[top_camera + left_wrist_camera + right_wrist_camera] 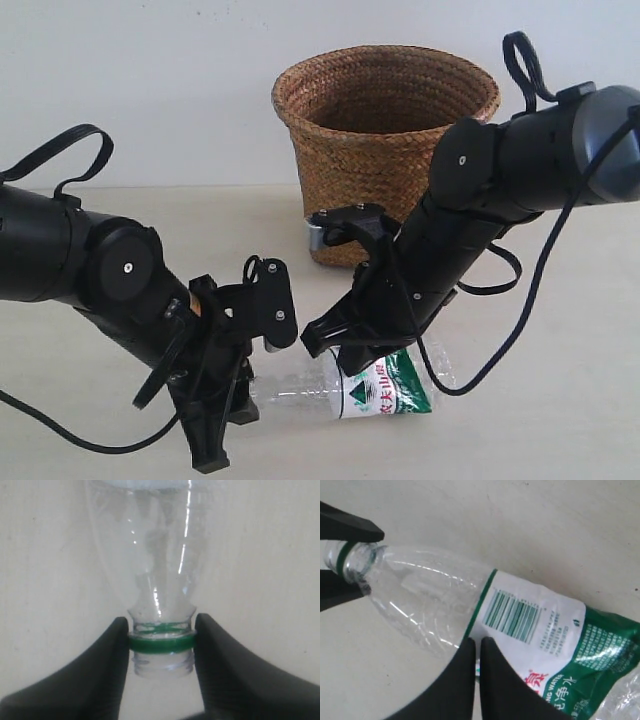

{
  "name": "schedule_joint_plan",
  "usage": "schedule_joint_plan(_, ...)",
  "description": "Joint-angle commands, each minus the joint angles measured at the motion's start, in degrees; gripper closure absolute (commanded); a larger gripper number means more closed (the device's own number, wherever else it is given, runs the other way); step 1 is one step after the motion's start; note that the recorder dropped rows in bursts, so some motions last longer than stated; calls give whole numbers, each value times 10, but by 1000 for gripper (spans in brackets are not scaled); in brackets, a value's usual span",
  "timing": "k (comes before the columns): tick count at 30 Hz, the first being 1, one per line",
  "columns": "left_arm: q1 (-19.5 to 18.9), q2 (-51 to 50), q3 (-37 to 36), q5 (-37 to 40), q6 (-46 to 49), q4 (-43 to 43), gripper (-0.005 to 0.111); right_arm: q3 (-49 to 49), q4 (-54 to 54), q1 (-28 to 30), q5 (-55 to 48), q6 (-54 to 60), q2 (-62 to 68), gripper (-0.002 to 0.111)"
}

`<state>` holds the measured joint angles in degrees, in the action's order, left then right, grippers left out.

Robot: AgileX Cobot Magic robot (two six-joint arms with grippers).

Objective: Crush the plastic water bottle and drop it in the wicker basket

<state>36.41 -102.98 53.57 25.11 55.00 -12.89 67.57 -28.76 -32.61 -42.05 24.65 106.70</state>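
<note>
The plastic water bottle point(385, 388) lies on its side on the table, partly flattened, its green-and-white label crumpled. No cap shows on it; only a green ring point(161, 643) circles the open neck. My left gripper point(161, 642) is shut on that neck, one finger on each side. It also shows in the right wrist view as the left gripper point(350, 560) holding the mouth. My right gripper point(477, 641) is shut, fingers nearly touching, and its tips rest on the bottle's body point(430, 600) at the label's edge. In the exterior view the right gripper point(350, 360) bears down on the bottle from above.
The wicker basket point(385, 130) stands upright behind the arms, at the back centre, its round mouth facing up. Black cables trail from both arms across the pale table point(560, 420). A small metal piece point(315, 235) sits on the right gripper.
</note>
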Motion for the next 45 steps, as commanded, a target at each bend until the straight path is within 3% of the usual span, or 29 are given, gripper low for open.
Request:
schedule_joint_plan(1,3,-5,-2,5,2,-18,103,4,-5,-1,-2,5,-9,109)
schedule_joint_plan(26,3,-44,4,2,15,-33,103,5,8,-12,32,8,140,109)
schedule_joint_plan(36,3,-44,4,2,15,-33,103,40,14,-12,-36,-3,207,109)
schedule_joint_plan(45,3,-44,4,-1,15,-33,103,46,27,-12,-47,-3,179,109)
